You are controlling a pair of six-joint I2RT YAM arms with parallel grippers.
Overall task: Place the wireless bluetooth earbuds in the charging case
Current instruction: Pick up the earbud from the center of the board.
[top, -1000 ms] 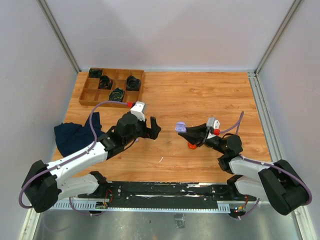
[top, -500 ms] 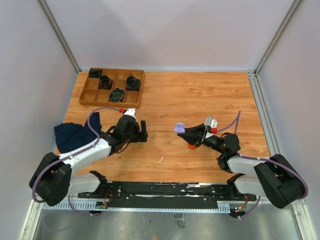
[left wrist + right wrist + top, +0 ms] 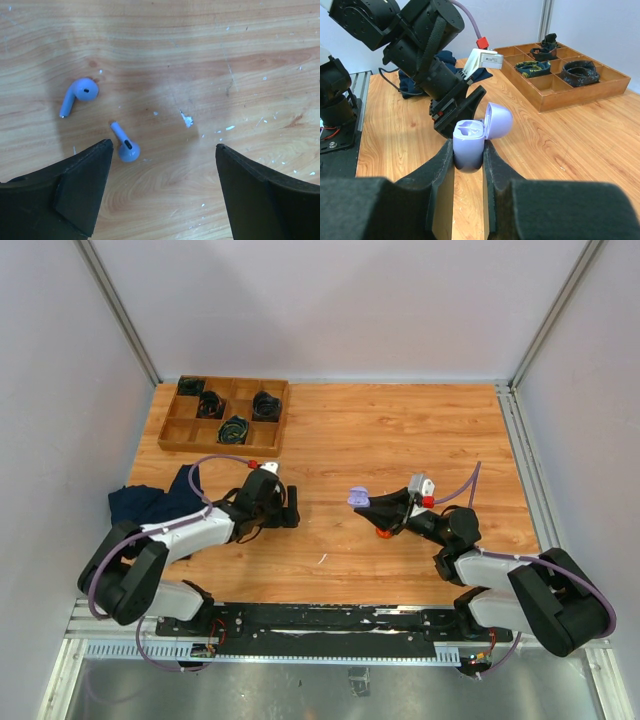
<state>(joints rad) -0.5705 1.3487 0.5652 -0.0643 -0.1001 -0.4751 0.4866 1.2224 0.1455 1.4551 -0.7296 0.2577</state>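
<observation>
Since a moment ago, the left arm has pulled back toward its own side and dropped low, so the left pincer [image 3: 288,508] now hangs just over the table [image 3: 400,430]. Its two fingers [image 3: 75,190] stand wide apart with nothing between them. I think it is down there to pick up a bud.

Two small pale blue earbuds [image 3: 80,92] lie loose on the wood under that pincer. One bud [image 3: 127,147] sits just beside the tip of the finger on the left side of the wrist picture, with its stem pointing up and away. The other lies a bit farther off, past that same fingertip. Neither is in the middle of the gap, so I think the pincer must slide over a little before it can close on one.

The right pincer [image 3: 469,157] is squeezed tight on the purple charging case [image 3: 469,142]. It holds the case up off the table with the lid flipped open, facing the left arm. I think that keeps the case steady so a bud can go in. The case is well apart from the buds, off to their right. Something small and orange [image 3: 383,533] lies under the right pincer; I cannot tell what it is.
</observation>
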